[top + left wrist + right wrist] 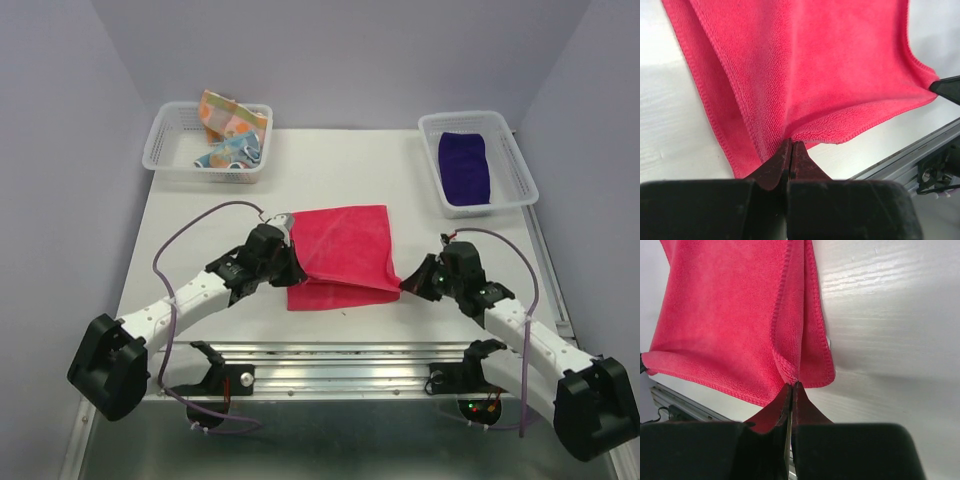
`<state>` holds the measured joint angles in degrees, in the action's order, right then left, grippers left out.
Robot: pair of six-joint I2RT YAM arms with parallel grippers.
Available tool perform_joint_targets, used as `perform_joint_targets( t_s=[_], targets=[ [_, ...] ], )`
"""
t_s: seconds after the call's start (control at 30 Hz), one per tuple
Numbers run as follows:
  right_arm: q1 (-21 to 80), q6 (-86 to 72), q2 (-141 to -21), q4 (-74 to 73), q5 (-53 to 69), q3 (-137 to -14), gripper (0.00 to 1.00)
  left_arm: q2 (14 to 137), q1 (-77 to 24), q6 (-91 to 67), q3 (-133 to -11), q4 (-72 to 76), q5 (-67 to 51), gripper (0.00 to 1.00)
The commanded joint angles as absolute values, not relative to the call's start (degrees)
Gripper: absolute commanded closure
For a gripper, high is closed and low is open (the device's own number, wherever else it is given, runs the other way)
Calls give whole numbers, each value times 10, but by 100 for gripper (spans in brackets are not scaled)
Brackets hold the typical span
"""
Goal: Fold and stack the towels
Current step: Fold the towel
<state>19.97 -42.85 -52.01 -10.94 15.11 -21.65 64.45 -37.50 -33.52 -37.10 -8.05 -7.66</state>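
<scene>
top view: the pink towel (340, 255) lies at the centre of the table (200, 205), doubled over, its near edge raised off the surface. the left gripper (288, 258) is at the towel's 8 o'clock corner and the right gripper (410, 282) at its 4 o'clock corner. the jaws cannot be read from above.

left wrist view: the fingers are pressed together, clamped on a pinch of the towel's hem, with two layers spreading away from it.

right wrist view: the fingers are likewise clamped on a hemmed corner where the edge is doubled.

top view only: the purple towel (466, 168) lies in the white basket (520, 165) at 1 o'clock. the orange patterned towel (232, 118) and the light-blue patterned towel (232, 152) are in the second basket (160, 150) at 11 o'clock.
</scene>
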Motion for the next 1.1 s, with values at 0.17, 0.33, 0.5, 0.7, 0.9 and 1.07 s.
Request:
perform_joint_targets(
  t_s=[0.17,0.33,0.5,0.7,0.9,1.07],
  targets=[
    [204,-433,-540,-47,172,-219,99,706,-382,-309,-487,-210,-17,100],
    [204,-410,-537,-76,140,-264,99,744,-383,-267,-589,-279,47,100],
    [205,-402,-541,-76,145,-271,99,768,-383,-248,-635,-310,52,100],
    [204,-403,-559,-69,157,-253,99,747,-383,-261,-546,-298,17,100],
    [204,-396,-575,-80,163,-248,99,736,-385,-286,-454,-236,-48,92],
    [204,-396,-580,-82,172,-241,99,732,-395,-298,-444,-223,-61,81]
  ],
)
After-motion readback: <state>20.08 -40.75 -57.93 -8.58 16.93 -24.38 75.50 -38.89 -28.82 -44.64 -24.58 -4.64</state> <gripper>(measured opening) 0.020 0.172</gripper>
